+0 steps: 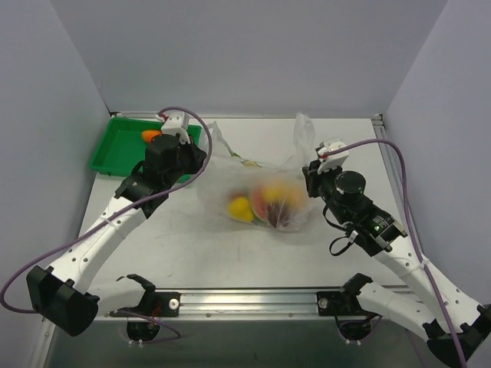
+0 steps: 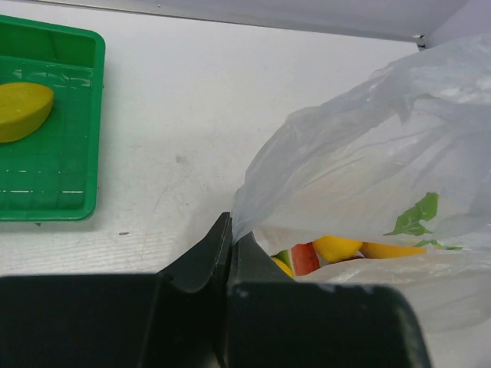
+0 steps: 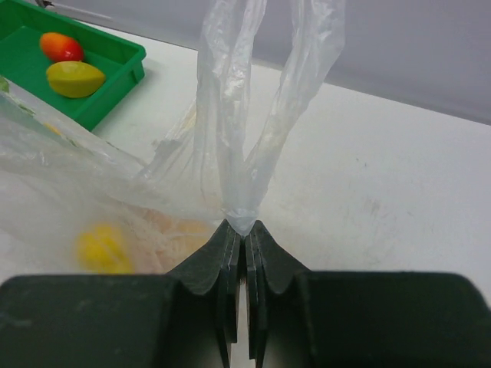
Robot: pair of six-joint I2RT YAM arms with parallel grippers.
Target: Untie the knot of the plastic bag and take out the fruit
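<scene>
Left pincer [image 2: 232, 231] and right pincer [image 3: 244, 230] pinch crinkly clear bag [image 2: 368, 153].

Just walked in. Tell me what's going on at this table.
Two robot arms are working on a clear plastic bag lying mid-table. The left gripper is shut on a fold of film at the bag's left edge. The right gripper is shut on bunched plastic at its right side, with two strips standing up from the pinch. The toy fruit is inside the bag. A green tray at far left holds a yellow-green mango and a red-orange mango.
</scene>
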